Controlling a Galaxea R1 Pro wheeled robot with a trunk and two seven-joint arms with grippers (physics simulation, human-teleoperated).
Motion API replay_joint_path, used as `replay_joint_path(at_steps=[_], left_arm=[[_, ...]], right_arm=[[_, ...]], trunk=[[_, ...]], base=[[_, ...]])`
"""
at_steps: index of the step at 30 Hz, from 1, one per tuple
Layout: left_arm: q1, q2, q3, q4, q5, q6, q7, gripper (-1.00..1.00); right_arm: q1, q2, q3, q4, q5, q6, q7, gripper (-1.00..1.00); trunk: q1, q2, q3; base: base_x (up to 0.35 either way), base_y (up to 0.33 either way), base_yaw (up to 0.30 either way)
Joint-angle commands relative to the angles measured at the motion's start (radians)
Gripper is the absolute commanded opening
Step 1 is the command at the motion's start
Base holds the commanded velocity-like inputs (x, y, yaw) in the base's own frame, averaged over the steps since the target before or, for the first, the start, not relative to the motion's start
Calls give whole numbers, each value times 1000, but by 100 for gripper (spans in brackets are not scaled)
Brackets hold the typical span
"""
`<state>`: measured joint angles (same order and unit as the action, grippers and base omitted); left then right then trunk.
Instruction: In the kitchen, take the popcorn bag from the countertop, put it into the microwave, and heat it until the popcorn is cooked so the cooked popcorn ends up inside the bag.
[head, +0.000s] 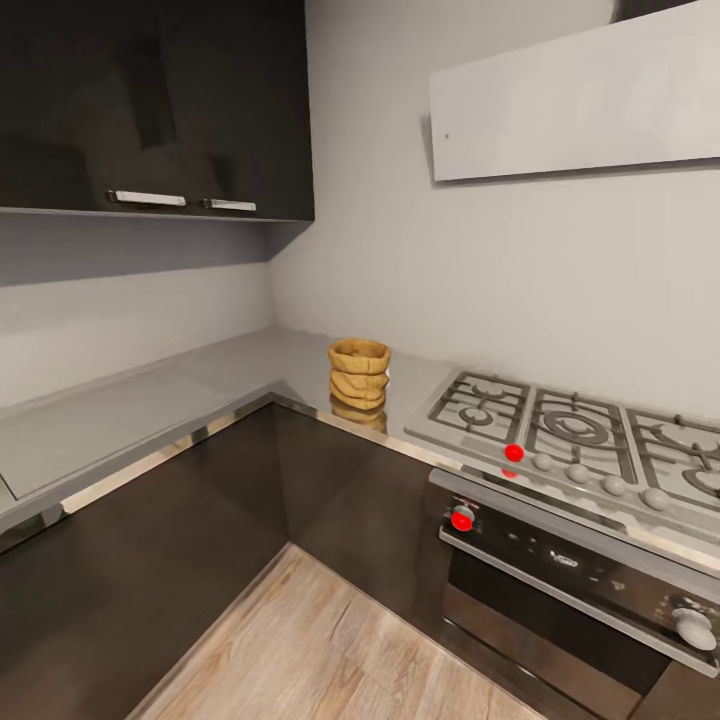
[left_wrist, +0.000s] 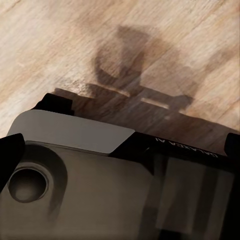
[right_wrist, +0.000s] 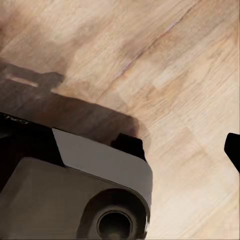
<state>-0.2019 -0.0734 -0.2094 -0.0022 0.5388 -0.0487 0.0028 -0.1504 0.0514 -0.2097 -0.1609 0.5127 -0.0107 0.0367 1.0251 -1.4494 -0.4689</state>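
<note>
The popcorn bag (head: 359, 373), a squat tan-yellow crumpled sack with a rolled rim, stands upright on the grey glossy countertop (head: 150, 420), near the inner corner and just left of the gas hob (head: 580, 430). The microwave is out of view. In the left wrist view my left gripper (left_wrist: 120, 150) hangs over the robot's base and the wood floor, with dark fingertips (left_wrist: 10, 155) at the picture's two side edges and nothing between them. In the right wrist view one fingertip (right_wrist: 233, 150) of my right gripper (right_wrist: 117, 150) shows at the edge, also above base and floor, holding nothing.
The counter runs in an L over dark cabinets (head: 150, 560). A built-in black-and-steel oven (head: 570, 590) with knobs sits under the hob. A white slanted hood (head: 580, 100) and dark wall cabinets (head: 150, 100) hang above. Light wood floor (head: 320, 650) lies in front.
</note>
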Motion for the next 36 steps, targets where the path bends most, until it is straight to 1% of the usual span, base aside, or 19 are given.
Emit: replay_joint_path(at_steps=[1, 3, 5, 6, 7, 10, 12, 14, 15, 16, 19, 20, 22, 24, 26, 29, 31, 32, 36], left_arm=[[-1, 0, -8, 1, 9, -3, 0, 100], [-1, 0, -8, 2, 9, -3, 0, 100], [-1, 0, -8, 1, 9, -3, 0, 100], [-1, 0, -8, 1, 9, -3, 0, 100], [-1, 0, -8, 1, 9, -3, 0, 100], [-1, 0, -8, 1, 9, -3, 0, 100], [-1, 0, -8, 1, 9, -3, 0, 100], [-1, 0, -8, 1, 9, -3, 0, 100], [-1, 0, -8, 1, 9, -3, 0, 100], [-1, 0, -8, 1, 8, -3, 0, 100], [-1, 0, -9, 1, 7, -3, 0, 100], [-1, 0, -9, 1, 7, -3, 0, 100], [-1, 0, -9, 1, 7, -2, 0, 100], [-1, 0, -10, 1, 7, -2, 0, 100], [-1, 0, -10, 1, 7, -2, 0, 100], [-1, 0, -10, 1, 7, -2, 0, 100], [-1, 0, -10, 1, 7, -3, 0, 100], [-1, 0, -10, 1, 7, -3, 0, 100], [-1, 0, -10, 1, 7, -3, 0, 100]], right_arm=[[0, 22, -6, -81, 11, 77, 8, 100], [0, 54, -2, -234, 12, 195, 27, 100], [0, 70, 1, -338, 12, 267, 58, 100], [0, 77, 19, -409, 12, 318, 87, 100], [0, 80, 43, -455, 12, 353, 107, 100], [0, 85, 160, -629, 8, 492, 169, 100], [0, 100, 209, -744, 5, 570, 199, 100], [0, 122, 237, -862, 5, 649, 234, 100], [-3, 123, 245, -913, 4, 684, 250, 100], [-2, 123, 276, -1040, 2, 784, 304, 100], [-4, 123, 328, -1181, -1, 948, 393, 100], [-29, 123, 338, -1211, -1, 1008, 416, 100], [-100, 123, 345, -1231, -2, 1058, 432, 100], [-233, 123, 348, -1241, -10, 1058, 440, 100], [-346, 123, 349, -1243, -42, 1058, 443, 100], [-535, 123, 348, -1239, -119, 1058, 442, 100], [-648, 123, 348, -1237, -142, 1058, 440, 100], [-716, 123, 347, -1234, -149, 1058, 438, 100], [-902, 123, 345, -1182, -151, 1058, 417, 100]], trunk=[[0, -1, -1], [0, -1, -1], [0, -1, -1], [0, -1, -1], [0, -1, -1], [0, -1, -1], [0, -1, -1], [0, -1, -1], [0, -1, -1], [0, -1, -1], [0, -1, -1], [0, -1, -1], [0, -1, -1], [0, -1, -1], [0, -1, -1], [0, -1, -1], [0, -1, -1], [0, -1, -1], [0, -1, -1]], base=[[0, 0, 0], [0, 0, 0], [0, 0, 0], [0, 0, 0], [0, 0, 0], [0, 0, 0], [0, 0, 0], [0, 0, 0], [0, 0, 0], [0, 0, 0], [0, 0, 0], [0, 0, 0], [0, 0, 0], [0, 0, 0], [0, 0, 0], [0, 0, 0], [0, 0, 0], [0, 0, 0], [0, 0, 0]])
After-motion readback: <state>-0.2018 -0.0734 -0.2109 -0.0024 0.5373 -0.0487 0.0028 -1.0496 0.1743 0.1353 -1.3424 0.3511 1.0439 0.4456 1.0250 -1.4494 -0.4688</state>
